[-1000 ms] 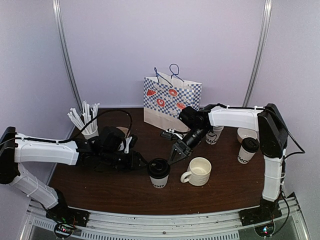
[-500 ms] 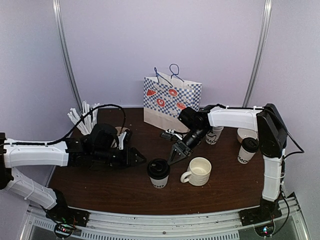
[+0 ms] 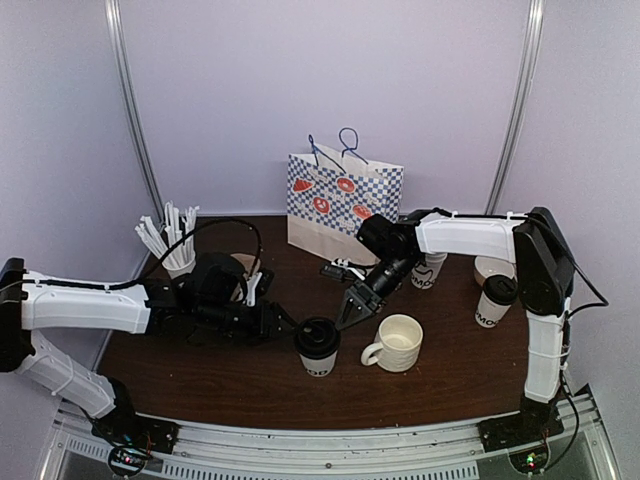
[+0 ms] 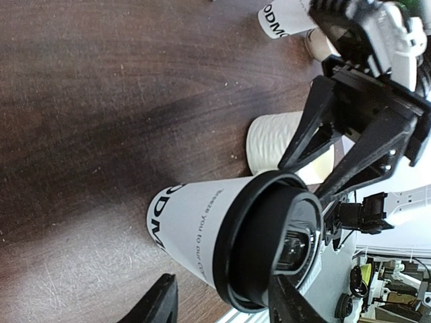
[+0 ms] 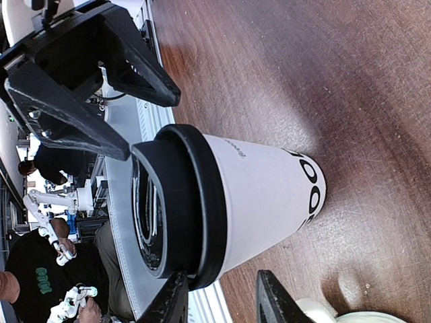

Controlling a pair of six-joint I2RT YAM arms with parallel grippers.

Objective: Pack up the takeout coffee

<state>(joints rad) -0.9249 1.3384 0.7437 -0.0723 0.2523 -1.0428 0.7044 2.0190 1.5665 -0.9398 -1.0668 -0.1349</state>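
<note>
Lavender walls close in a dark wooden table (image 3: 230, 375), and at its far left stands 1 holder of white straws (image 3: 170, 238). Next comes the left gripper (image 3: 288, 324), held over the wood with its jaws about half spread and holding nothing; its wrist view shows the 2 fingers flanking the lid of the near takeout cup (image 3: 318, 350) without pressing it. That cup stands upright near the front middle, lid on. Behind it at the back edge waits 1 checked paper bag (image 3: 343, 200), upright with its handles up. The right gripper (image 3: 347, 312) hangs just above and beside the cup's lid, jaws parted in a narrow V, empty too. I judge the step in hand to be taking this cup: 1 gripper should close gently on the paper wall below the lid rim, squeezing lightly to avoid a crushed wall or popped lid, while the other backs off, since their fingertips are very near each other. Keep the cup vertical on the way to the bag. Further right sit 1 white handled mug (image 3: 398, 343), 1 stack of lidless cups (image 3: 428, 270) under the right arm, and the second takeout cup (image 3: 495, 303), making 2 lidded cups in all.
</note>
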